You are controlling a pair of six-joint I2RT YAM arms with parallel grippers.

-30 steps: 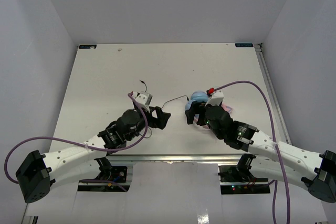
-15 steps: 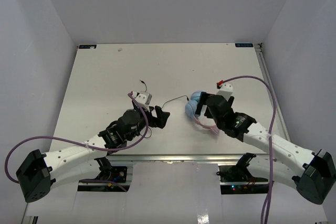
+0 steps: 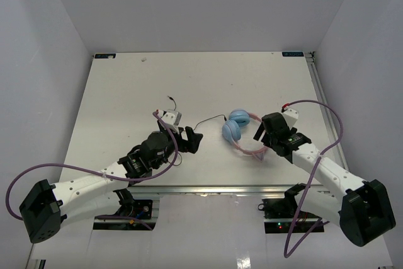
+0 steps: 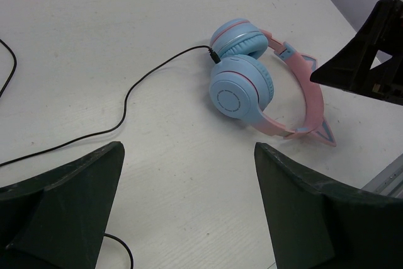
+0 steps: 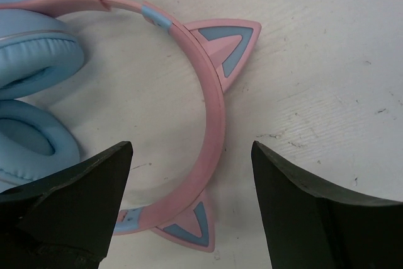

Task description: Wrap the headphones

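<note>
The headphones (image 3: 234, 131) lie flat on the white table, with two light blue ear cups to the left and the pink cat-ear headband (image 3: 253, 149) curving right. They also show in the left wrist view (image 4: 241, 86) and the right wrist view (image 5: 213, 111). The thin black cord (image 3: 211, 119) runs left from the cups toward the left arm; it shows in the left wrist view (image 4: 126, 102). My left gripper (image 3: 192, 141) (image 4: 189, 209) is open and empty, left of the cups. My right gripper (image 3: 259, 132) (image 5: 192, 209) is open, its jaws standing either side of the headband without touching it.
A metal rail (image 3: 208, 188) runs along the table's near edge and another along the right side (image 3: 325, 108). Grey walls enclose the table on three sides. Purple arm cables (image 3: 318, 108) loop over the right arm and behind the left (image 3: 75, 169).
My right gripper has drawn back to the right off the ear cups, leaving the headphones uncovered on the table. The left arm has barely moved.
</note>
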